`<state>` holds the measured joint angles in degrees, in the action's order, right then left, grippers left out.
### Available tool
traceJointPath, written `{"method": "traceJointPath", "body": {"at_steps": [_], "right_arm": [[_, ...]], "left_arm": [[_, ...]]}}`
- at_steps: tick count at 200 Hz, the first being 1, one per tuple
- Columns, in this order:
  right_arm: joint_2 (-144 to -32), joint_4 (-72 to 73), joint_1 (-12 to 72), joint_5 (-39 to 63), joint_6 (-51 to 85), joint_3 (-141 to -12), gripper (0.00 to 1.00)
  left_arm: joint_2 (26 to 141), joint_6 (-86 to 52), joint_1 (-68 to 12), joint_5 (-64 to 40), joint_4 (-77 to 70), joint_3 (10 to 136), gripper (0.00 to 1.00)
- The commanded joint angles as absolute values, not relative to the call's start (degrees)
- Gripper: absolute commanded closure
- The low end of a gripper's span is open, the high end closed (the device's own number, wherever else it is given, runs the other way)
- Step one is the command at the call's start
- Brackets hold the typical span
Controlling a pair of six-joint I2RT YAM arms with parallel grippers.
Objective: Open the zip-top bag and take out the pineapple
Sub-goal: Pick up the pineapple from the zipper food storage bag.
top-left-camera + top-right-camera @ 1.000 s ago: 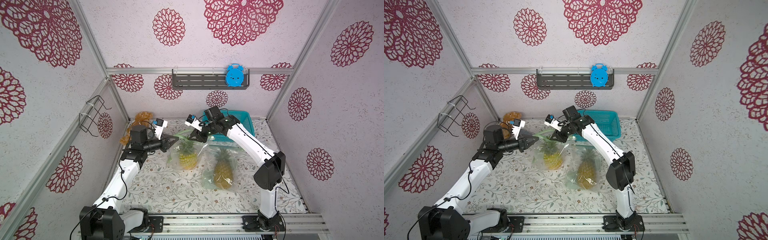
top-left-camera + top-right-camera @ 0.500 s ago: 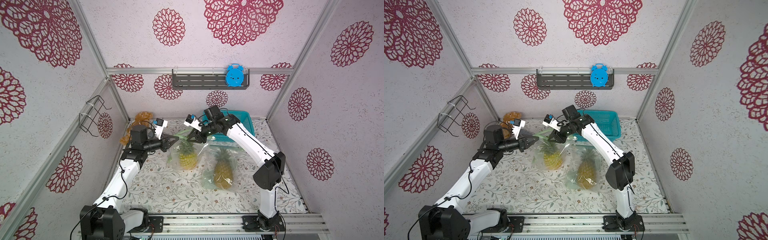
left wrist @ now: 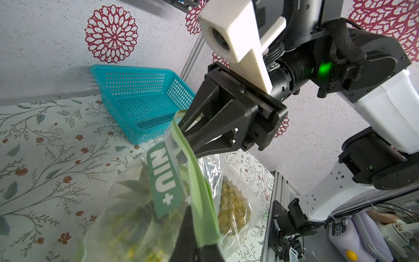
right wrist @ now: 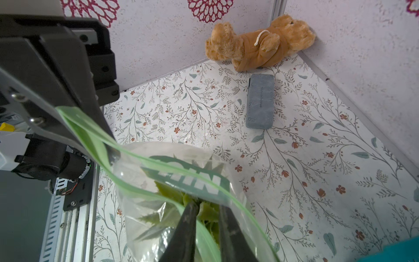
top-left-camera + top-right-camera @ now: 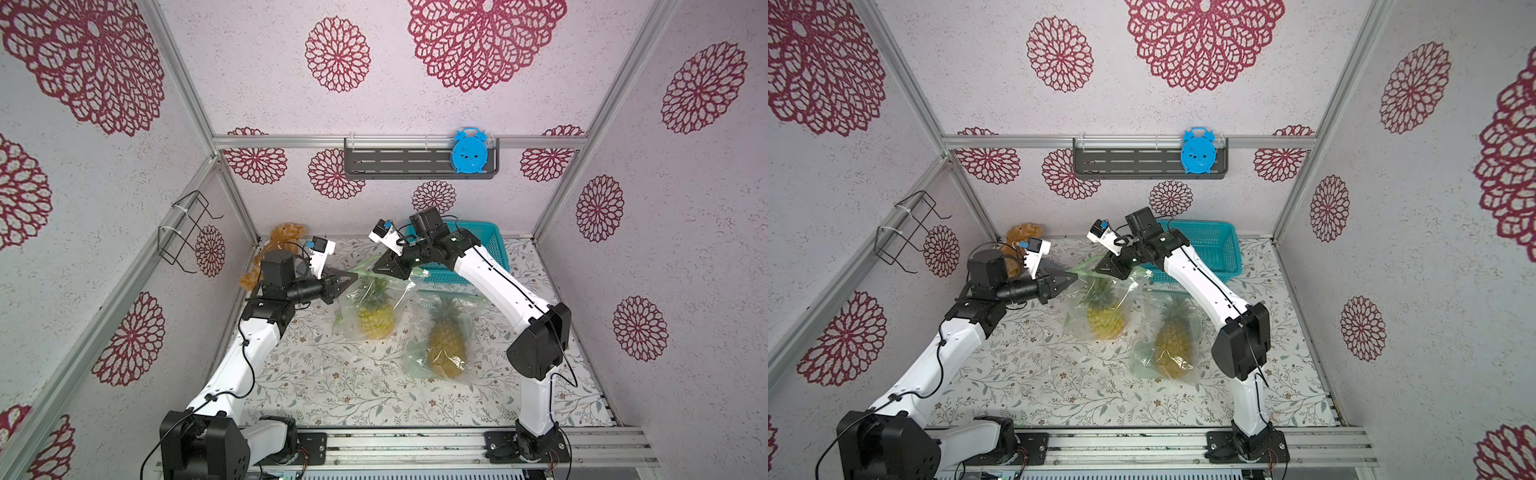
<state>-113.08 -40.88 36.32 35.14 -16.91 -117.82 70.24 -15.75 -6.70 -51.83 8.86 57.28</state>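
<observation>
The zip-top bag [image 5: 365, 307] [image 5: 1096, 307] is clear with a green zip strip [image 3: 199, 199] and holds a pineapple [image 5: 375, 320] [image 5: 1104, 320]. It hangs mid-table with its mouth partly apart. My left gripper [image 5: 353, 277] [image 3: 196, 229] is shut on one end of the strip. My right gripper [image 5: 376, 271] [image 4: 207, 205] is at the bag's mouth. One finger is inside and one outside the near lip. A narrow gap remains between them, with crown leaves [image 4: 208, 213] showing in it.
A second bagged pineapple [image 5: 446, 345] lies to the right on the floral table [image 5: 332, 386]. A teal basket [image 5: 473, 245] stands at the back right. A teddy bear [image 4: 260, 45] and a grey block [image 4: 259, 102] sit in the back left corner.
My right gripper has risen a little at the bag's mouth. The left arm and the bag stay about where they were.
</observation>
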Motion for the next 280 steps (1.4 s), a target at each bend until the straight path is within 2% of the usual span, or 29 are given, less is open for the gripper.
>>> {"method": "traceJointPath", "body": {"at_steps": [1, 61, 80, 124, 192, 280], "right_arm": [[-112.3, -38.8, 35.9, 33.9, -14.7, -118.0, 0.77], [-112.9, -37.6, 36.5, 29.5, -13.4, -118.2, 0.78], [-113.3, -39.2, 37.1, 31.1, -15.5, -118.7, 0.77], [-114.7, -43.8, 38.5, 31.3, -19.9, -120.3, 0.71], [-113.9, -45.3, 38.6, 40.6, -22.0, -120.6, 0.58], [-119.4, -50.1, 39.7, 33.7, -22.0, -122.4, 0.56]], "left_arm": [[69.6, -14.8, -6.8, -53.0, 9.0, 58.6, 1.00], [70.4, -14.7, -7.0, -54.6, 9.1, 59.2, 1.00], [70.7, -14.8, -7.1, -54.6, 9.1, 59.5, 1.00], [71.1, -14.8, -7.2, -54.7, 9.0, 60.0, 1.00], [71.1, -14.8, -7.3, -53.9, 9.2, 59.7, 1.00], [71.4, -14.7, -7.3, -54.0, 9.2, 59.2, 1.00]]}}
